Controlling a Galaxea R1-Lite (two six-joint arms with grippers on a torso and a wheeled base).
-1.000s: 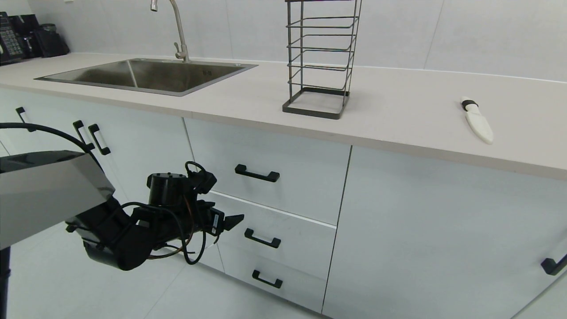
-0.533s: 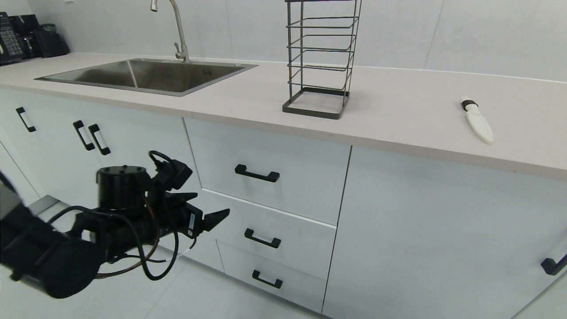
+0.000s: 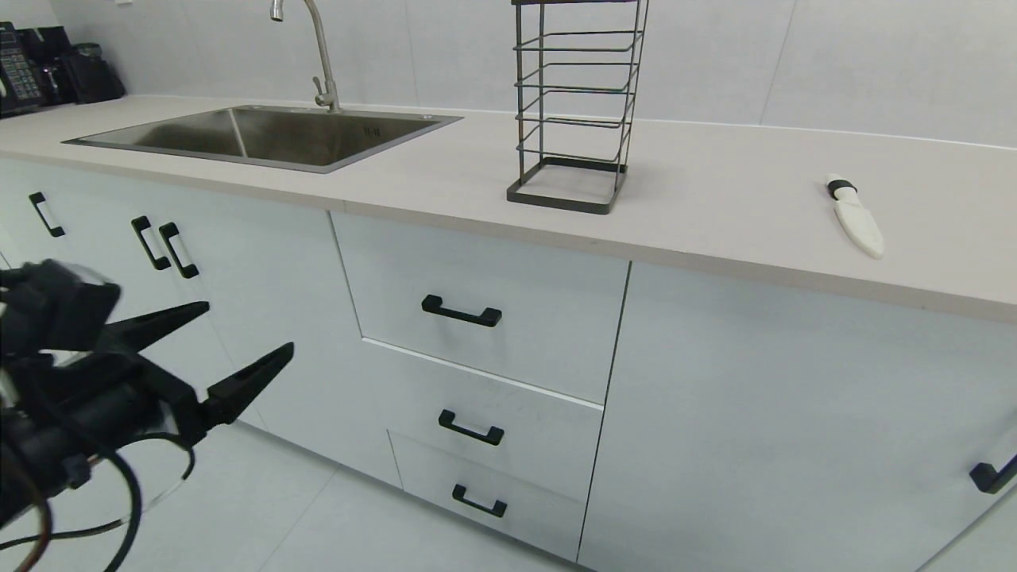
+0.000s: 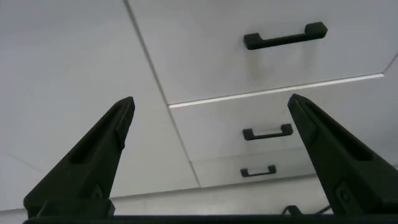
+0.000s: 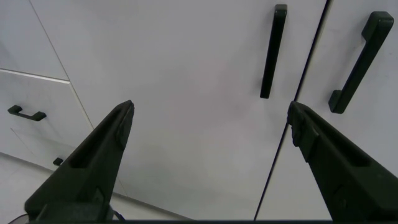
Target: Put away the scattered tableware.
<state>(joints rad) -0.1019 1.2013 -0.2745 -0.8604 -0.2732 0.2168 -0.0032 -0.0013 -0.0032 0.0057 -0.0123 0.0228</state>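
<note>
Both jaws released, white utensil [image 3: 855,216] on counter [image 3: 715,199] in head view, drawer handles [image 4: 285,39] before left wrist.

Your tally, up top: one white utensil [image 3: 854,216], one wire rack [image 3: 560,203], one sink [image 3: 262,135], one faucet [image 3: 321,56].

Below, head view: three drawer handles [image 3: 461,311] stacked, three door handles [image 3: 178,250] under the sink, one lone handle [image 3: 993,475] at the far right edge. Seven in all.

Two grippers: left gripper [image 3: 250,325], right gripper [image 5: 210,109]. Two fingers each, spread apart.
</note>
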